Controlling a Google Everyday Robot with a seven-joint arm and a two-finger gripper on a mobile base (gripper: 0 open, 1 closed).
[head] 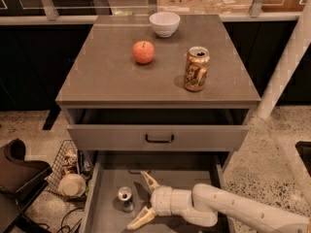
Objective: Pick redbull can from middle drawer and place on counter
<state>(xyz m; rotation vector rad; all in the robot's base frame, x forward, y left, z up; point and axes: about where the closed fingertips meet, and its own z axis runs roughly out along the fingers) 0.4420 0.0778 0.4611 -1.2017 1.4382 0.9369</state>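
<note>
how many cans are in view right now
2. The redbull can stands in the middle drawer, just beside the open gripper. The larger gold-brown can stands on the counter, right of the apple. More could hide in the upper drawer.

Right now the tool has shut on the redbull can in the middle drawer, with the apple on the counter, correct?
Not quite. The camera view shows the tool open in the middle drawer, the redbull can standing ungripped by its fingertips; the apple is on the counter.

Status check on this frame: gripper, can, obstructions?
Gripper open, inside middle drawer, beside redbull can. Can upright, not gripped. Nothing between them.
</note>
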